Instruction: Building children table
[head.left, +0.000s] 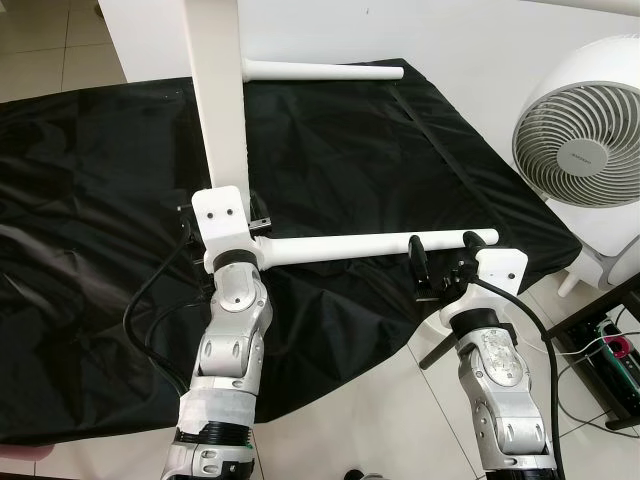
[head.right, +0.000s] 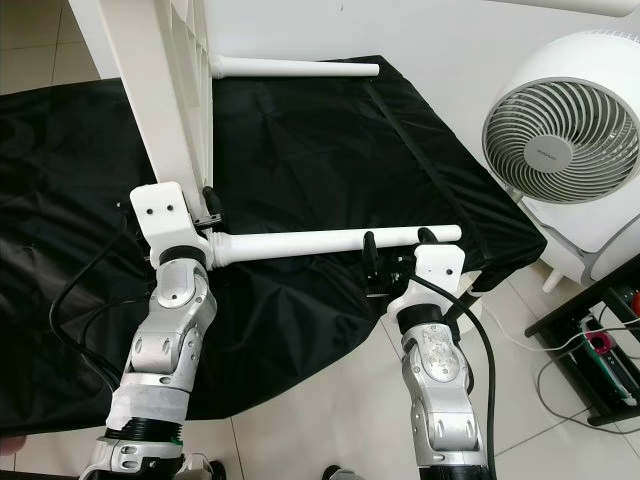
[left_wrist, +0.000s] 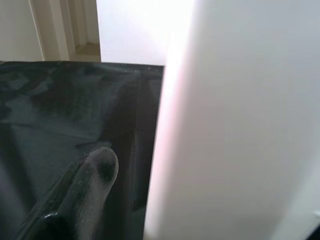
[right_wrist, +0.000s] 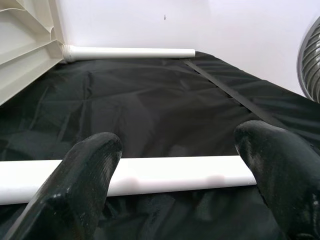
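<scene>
Fitting the near table leg (head.left: 370, 246) into the upended white tabletop (head.left: 220, 110) on the black cloth (head.left: 90, 250).
Right gripper (head.left: 443, 262) is at the leg's free end, fingers wide — close squarely before turning. Left gripper (head.left: 222, 222) steadies the tabletop; its finger spread cannot be told. Second leg (head.left: 320, 71) already seated.

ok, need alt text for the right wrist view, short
Two black fingers spread apart, in front of a white table leg that lies across a black cloth. Beyond it, a second white leg juts from the white tabletop along a white wall, with a fan's edge to one side.
</scene>
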